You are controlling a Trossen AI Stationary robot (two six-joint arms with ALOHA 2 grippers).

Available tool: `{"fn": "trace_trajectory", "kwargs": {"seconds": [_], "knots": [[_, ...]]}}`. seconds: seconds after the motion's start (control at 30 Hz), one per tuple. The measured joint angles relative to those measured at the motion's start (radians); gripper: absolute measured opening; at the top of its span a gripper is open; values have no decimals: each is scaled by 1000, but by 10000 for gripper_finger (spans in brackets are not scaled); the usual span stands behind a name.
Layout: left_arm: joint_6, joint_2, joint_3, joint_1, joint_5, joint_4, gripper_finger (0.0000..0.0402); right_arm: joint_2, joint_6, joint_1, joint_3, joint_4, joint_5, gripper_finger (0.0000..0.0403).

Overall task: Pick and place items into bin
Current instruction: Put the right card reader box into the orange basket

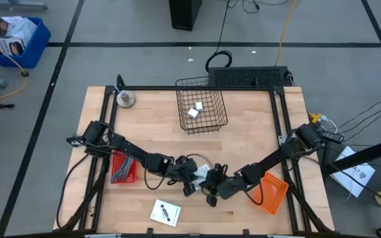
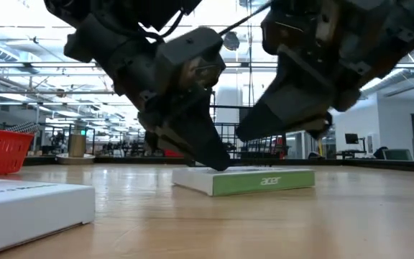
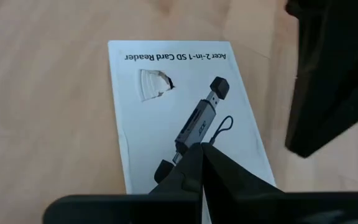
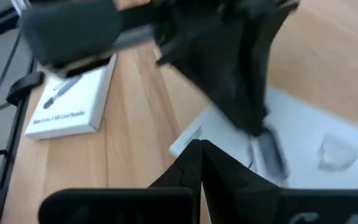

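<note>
I'm looking at a flat white card-reader box [image 3: 185,118] lying near the table's middle, between my two grippers. I'm judging it light, stiff and slick-faced, so it's wanting a pinch across its thin edges, not from the top. It's showing a printed picture of the reader, a torn spot and a green side [image 2: 264,182]. My left gripper [image 2: 210,155] is touching down on it, jaws together; the right gripper [image 2: 246,133] is hovering beside, jaws together too, both empty. The wire bin [image 1: 202,106] is sitting well apart.

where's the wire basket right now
In the high view the wire basket sits at the table's far edge, centre, beyond both grippers, right of the round metal thing.
</note>
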Motion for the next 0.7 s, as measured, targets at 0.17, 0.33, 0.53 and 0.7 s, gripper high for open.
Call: {"fn": "trace_trajectory", "kwargs": {"seconds": [0.17,0.33,0.53,0.7], "knots": [[49,-20,-3,16,-25,9,12,-1,75,34,0,-38,16,0],[117,-83,-2,13,-86,-32,17,-1,148,50,0,-105,13,0],[20,-102,-4,80,-157,-344,9,0,269,50,0,-239,17,0],[20,-56,0,116,-21,-265,5,0,278,34,0,-262,37,0]]}}
